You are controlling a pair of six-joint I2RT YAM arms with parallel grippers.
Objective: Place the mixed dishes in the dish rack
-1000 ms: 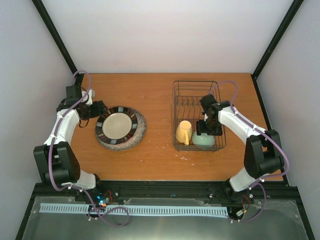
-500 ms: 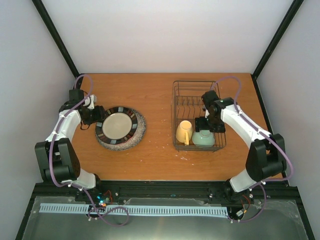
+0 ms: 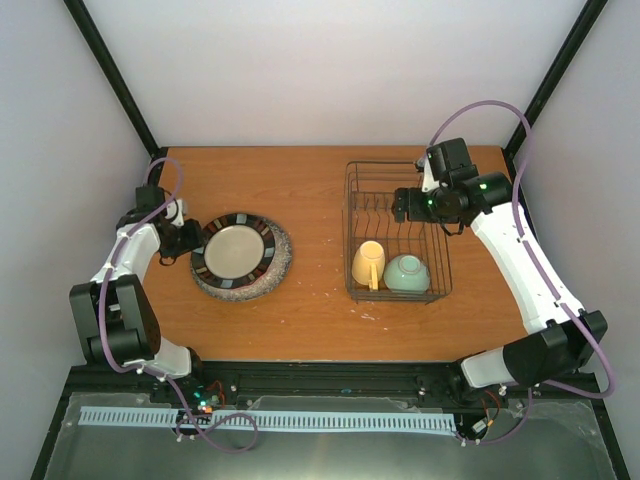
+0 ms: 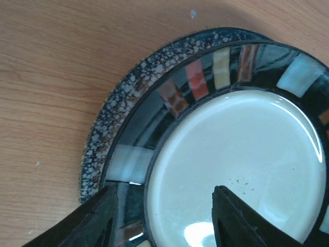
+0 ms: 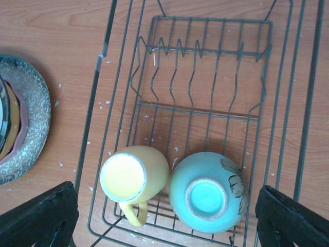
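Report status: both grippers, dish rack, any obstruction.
Left gripper open at rim of black mosaic-rimmed plate atop speckled plate. Right gripper open, empty, above dark wire dish rack. Rack holds inverted yellow mug, turquoise bowl. Slots free.

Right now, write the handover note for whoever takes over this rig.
Left gripper: open, fingers over the left rim of the patterned plate, nothing gripped.
Right gripper: open, empty, above the dish rack.
Done: yellow mug and teal bowl sit upside down in the rack's near end.
Left: the patterned plate lies on the speckled plate on the table, left of the rack. Both need racking in the bare upright slots.
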